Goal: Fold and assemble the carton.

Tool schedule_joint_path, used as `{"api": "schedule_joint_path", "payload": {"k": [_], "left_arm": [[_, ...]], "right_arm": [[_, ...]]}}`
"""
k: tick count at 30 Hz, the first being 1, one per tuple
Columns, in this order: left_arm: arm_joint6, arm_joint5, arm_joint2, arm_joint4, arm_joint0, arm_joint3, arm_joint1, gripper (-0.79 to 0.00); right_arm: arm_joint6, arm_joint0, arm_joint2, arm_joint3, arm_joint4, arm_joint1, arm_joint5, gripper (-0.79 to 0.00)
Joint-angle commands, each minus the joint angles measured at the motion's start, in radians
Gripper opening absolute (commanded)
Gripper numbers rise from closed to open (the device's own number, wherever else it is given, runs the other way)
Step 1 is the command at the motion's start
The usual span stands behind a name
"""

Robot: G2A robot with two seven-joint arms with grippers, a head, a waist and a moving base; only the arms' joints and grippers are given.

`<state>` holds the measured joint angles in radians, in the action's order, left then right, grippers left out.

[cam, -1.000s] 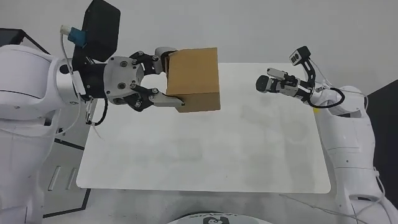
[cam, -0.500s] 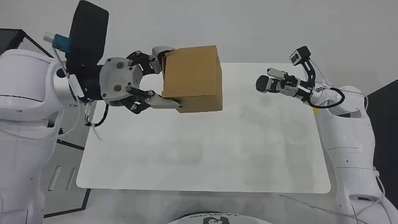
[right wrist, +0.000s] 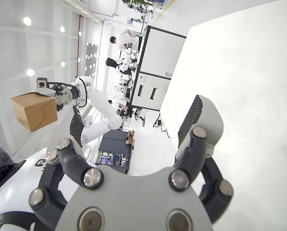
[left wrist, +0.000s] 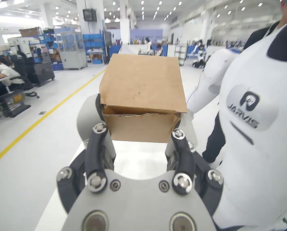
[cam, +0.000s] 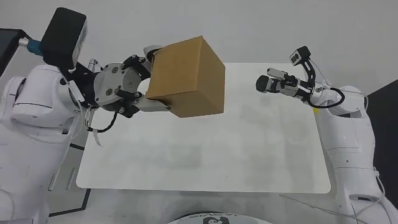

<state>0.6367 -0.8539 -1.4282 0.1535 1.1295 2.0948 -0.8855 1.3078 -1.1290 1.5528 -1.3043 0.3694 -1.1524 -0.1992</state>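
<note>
Your left pincer (cam: 154, 79) is clenched tight on one brown carton (cam: 189, 78), holding it by its near end. Since a second ago you have lifted the box up and tipped it. It hangs over the far left part of the one white table (cam: 249, 155). Your right pincer (cam: 261, 84) stays spread wide, holding nothing, over the table's right edge. That makes two pincers.

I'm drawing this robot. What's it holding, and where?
The left gripper holds the carton, jaws on both sides of one end; the right gripper holds nothing.
</note>
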Motion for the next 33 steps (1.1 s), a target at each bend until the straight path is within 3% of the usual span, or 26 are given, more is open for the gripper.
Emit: {"api": "schedule_joint_path", "payload": {"k": [1, 6, 16, 23, 33], "left_arm": [[-0.046, -0.049, 0.025, 0.053, 0.03, 0.01, -0.004, -0.785], [-0.06, -0.158, 0.082, 0.119, 0.073, 0.029, -0.009, -0.785], [-0.108, -0.158, 0.111, 0.157, 0.108, 0.02, -0.021, -0.785], [-0.095, -0.073, 0.091, 0.091, 0.148, 0.001, -0.021, -0.785], [0.027, 0.108, 0.01, -0.084, 0.172, 0.043, -0.008, -0.785]], "right_arm": [[0.0, 0.0, 0.0, 0.0, 0.0, 0.0, 0.0, 0.0], [0.0, 0.0, 0.0, 0.0, 0.0, 0.0, 0.0, 0.0], [0.0, 0.0, 0.0, 0.0, 0.0, 0.0, 0.0, 0.0], [0.0, 0.0, 0.0, 0.0, 0.0, 0.0, 0.0, 0.0], [0.0, 0.0, 0.0, 0.0, 0.0, 0.0, 0.0, 0.0]]}}
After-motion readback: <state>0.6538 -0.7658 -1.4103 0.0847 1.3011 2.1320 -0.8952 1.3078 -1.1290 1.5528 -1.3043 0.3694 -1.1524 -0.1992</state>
